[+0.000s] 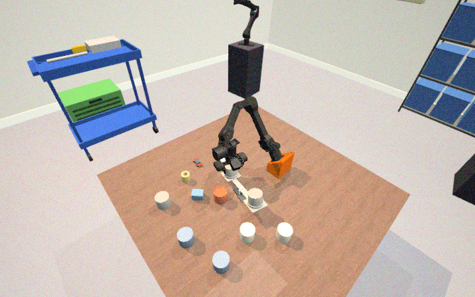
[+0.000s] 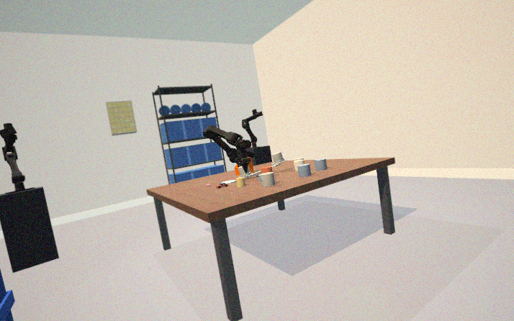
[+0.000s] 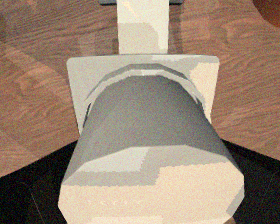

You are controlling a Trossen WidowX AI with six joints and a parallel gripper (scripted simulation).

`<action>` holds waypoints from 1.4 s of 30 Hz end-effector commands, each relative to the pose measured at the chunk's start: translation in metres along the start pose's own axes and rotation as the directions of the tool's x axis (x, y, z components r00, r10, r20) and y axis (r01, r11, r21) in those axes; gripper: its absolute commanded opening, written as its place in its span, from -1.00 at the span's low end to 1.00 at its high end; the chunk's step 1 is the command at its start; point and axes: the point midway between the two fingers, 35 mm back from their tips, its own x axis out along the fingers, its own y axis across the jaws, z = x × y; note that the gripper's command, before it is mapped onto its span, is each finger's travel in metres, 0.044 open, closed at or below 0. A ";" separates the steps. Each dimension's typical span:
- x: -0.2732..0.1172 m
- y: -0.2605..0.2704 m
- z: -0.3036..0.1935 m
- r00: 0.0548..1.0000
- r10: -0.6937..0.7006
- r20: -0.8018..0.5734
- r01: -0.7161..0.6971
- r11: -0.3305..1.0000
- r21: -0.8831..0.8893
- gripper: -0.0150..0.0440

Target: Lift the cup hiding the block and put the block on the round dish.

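My gripper is shut on the grey-white cup at the balance's lower end, with a finger on each side. This cup still sits on its end plate. The balance beam is tilted. The other cup stands tilted on the raised end. The round white dish lies on the table just beyond the held cup, mostly hidden by the arm in the top view. No block is visible on the balance; the cups hide what is under them.
An orange cylinder and a light blue block stand beside the balance. A yellow cylinder, a red toy car and an orange bin-like object are near the arm. Several grey, blue and cream cylinders stand farther off.
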 end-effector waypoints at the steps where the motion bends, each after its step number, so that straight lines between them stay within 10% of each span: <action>1: -0.003 -0.001 0.000 1.000 -0.001 -0.001 0.001 1.000 -0.003 -0.07; 6: -0.009 -0.002 0.001 1.000 -0.001 0.001 0.001 1.000 -0.005 -0.49; 42: -0.054 -0.007 0.005 1.000 0.000 0.009 0.000 1.000 -0.025 -0.49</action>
